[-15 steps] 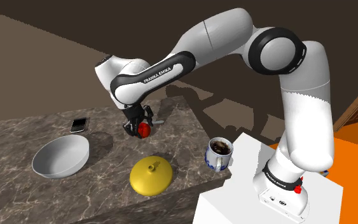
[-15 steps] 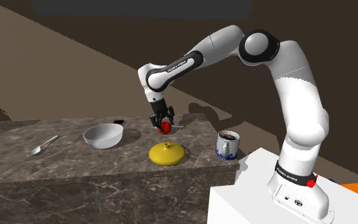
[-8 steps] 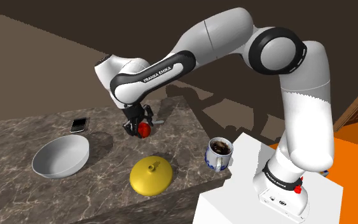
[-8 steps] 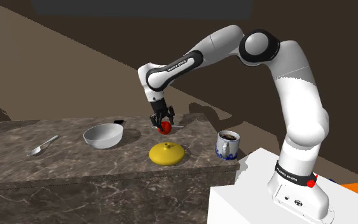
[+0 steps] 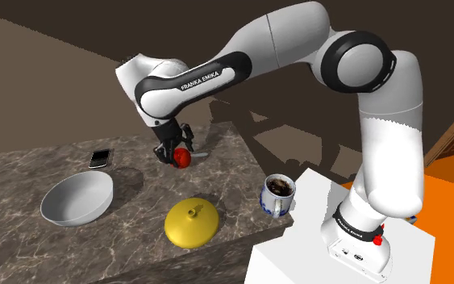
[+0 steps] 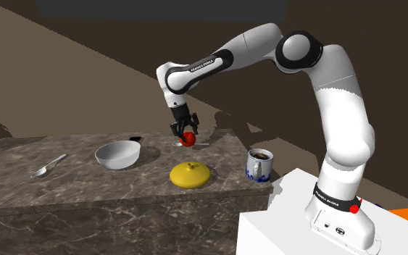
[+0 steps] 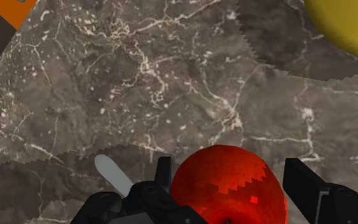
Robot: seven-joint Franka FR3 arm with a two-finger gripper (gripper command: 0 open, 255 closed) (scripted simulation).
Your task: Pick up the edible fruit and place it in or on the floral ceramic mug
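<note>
- dark veined stone forms the bench (image 5: 128,230), backed by plain brown walls, with an orange floor (image 5: 451,210) beside the robot's white stand (image 5: 297,242).
- the gripper (image 5: 181,155) hangs over the far part of the bench. it is partly closed and clamped on the red fruit (image 5: 185,159). in the wrist view the two black fingers (image 7: 298,184) sit against the fruit's flanks.
- where the fruit is: in the gripper's hold and, as far as i can judge, just clear of the stone. it is well apart from the mug (image 5: 278,195), which stands at the bench edge nearest the stand.
- done, by my reading: the grasp is made and the fruit looks lifted off the surface.
- left to do: carry the fruit across to the mug, bring it over the rim and release it.
- the mug appears to hold something dark already, so the fruit would likely sit on top rather than sink in.
- how the fruit looks: round and deep glossy red, with finely dimpled skin and one brighter speck. it takes up nearly the whole gap between the fingers. i cannot tell which kind of fruit it is.
- the mug is white with a blue pattern and a handle on its side.
- a yellow lid (image 5: 191,222) with a small knob lies on the bench between the fruit and the mug.
- a white bowl (image 5: 77,198), a small phone (image 5: 99,157) and a spoon (image 6: 48,166) lie further off.
- a pale slim thing (image 7: 112,175) lies on the stone just beside the fruit. i cannot tell what it is.
</note>
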